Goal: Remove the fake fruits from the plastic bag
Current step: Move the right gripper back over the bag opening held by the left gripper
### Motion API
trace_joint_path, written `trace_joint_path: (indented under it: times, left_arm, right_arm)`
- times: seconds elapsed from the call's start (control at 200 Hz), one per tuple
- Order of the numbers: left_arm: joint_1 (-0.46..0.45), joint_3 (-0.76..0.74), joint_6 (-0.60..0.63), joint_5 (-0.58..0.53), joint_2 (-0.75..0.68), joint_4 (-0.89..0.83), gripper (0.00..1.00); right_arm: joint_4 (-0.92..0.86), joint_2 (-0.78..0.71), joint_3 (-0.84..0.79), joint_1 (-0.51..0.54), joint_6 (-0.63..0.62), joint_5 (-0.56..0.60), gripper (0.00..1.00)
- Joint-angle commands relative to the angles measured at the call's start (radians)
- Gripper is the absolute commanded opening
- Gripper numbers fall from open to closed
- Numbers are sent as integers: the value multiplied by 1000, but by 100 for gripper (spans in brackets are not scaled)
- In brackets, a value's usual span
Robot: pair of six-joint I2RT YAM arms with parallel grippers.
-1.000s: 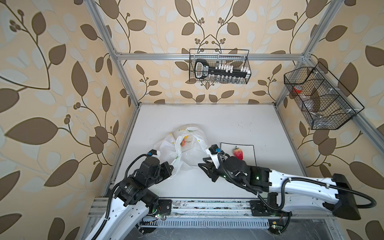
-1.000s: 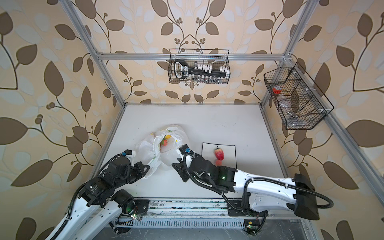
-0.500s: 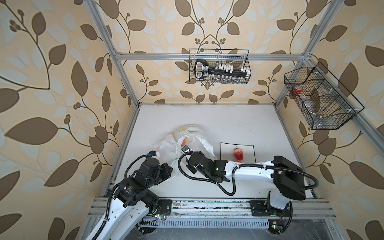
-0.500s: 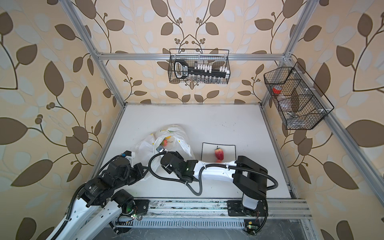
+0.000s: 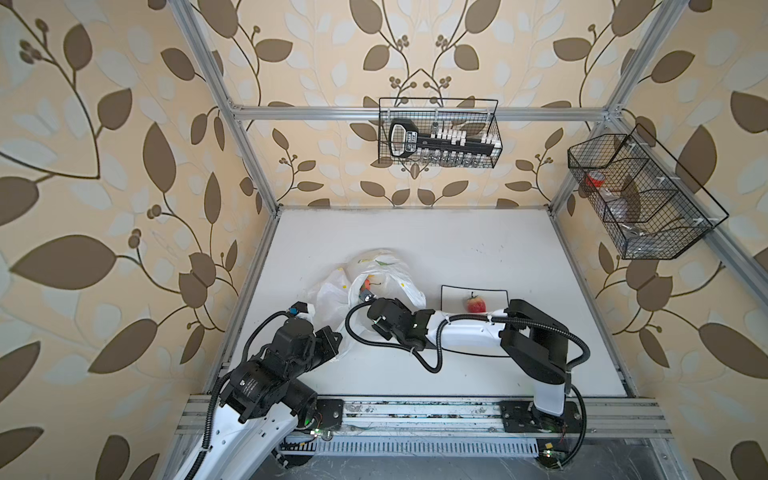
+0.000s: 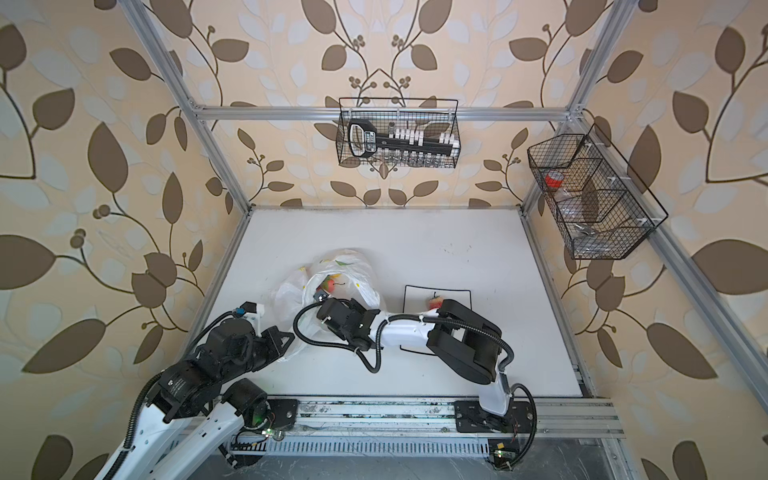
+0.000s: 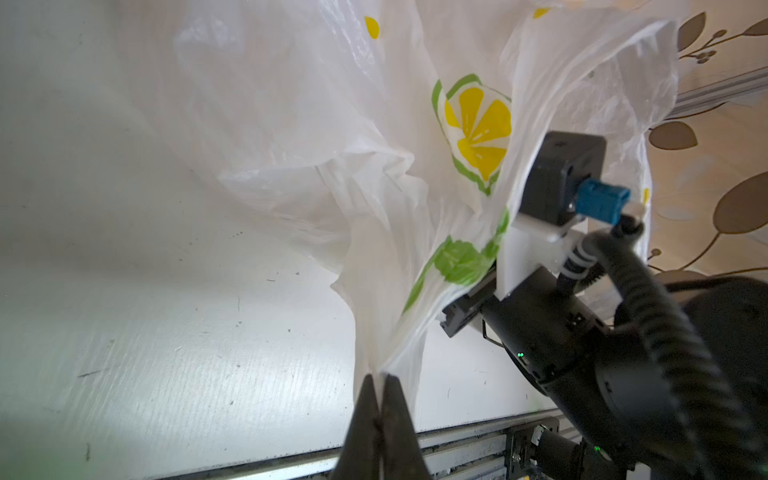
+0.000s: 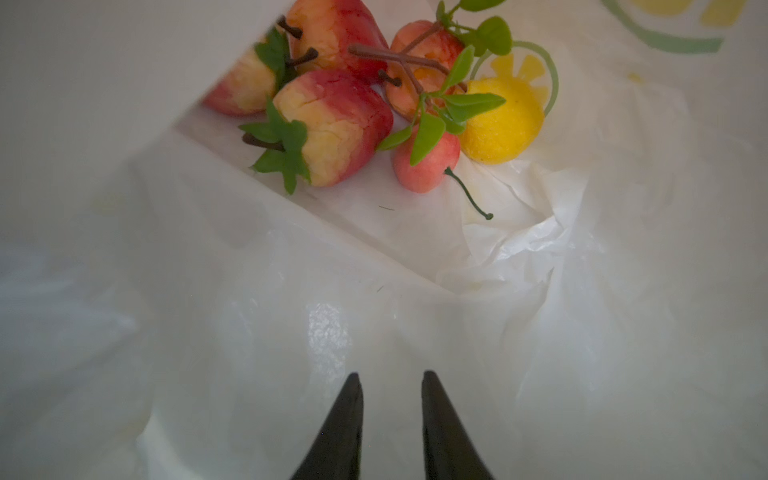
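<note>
The plastic bag [image 5: 332, 297] [image 6: 291, 295] lies left of the table's middle, white with lemon-slice prints. My left gripper [image 7: 379, 380] [image 5: 334, 337] is shut on a gathered strip of its near edge [image 7: 374, 324], pulling it taut. My right gripper [image 8: 390, 378] is inside the bag mouth, open a little with only plastic film between its fingers. Beyond it sit the fake fruits: strawberries [image 8: 332, 129], a small apple [image 8: 424, 166] and a yellow lemon [image 8: 503, 120]. In both top views red fruit [image 5: 367, 284] [image 6: 329, 284] shows through the opening and the right fingertips are hidden. One strawberry [image 5: 476, 304] lies on the plate.
The square black-rimmed plate [image 5: 453, 297] [image 6: 415, 299] lies right of the bag, partly under my right arm [image 5: 469, 332]. Wire baskets hang on the back wall [image 5: 438, 133] and the right wall [image 5: 640, 195]. A metal rail [image 5: 415, 415] runs along the table's front edge.
My right arm has swung left from beside the plate into the bag's mouth, and its jaws have narrowed. The left gripper has kept its hold on the bag.
</note>
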Motion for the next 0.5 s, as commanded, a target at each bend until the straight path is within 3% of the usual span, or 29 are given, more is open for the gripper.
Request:
trace_joint_path:
  times: [0.0,0.13,0.255,0.495]
  left_arm:
    - [-9,52,7,-12,-21,-9,0]
    - [-9,59,-3,-32,-48,-59,0]
    - [-9,38,-18,-2,-57,-60,0]
    - [-9,41,-22,22,-21,-68,0]
  right_arm:
    - [-72,35,82,-33,119,-53,29]
    - [-45,40,91,-87,333,-204,36]
    - [86,28,37,-137,552,-339,42]
    - [240,84,40,-180,907,-438,44]
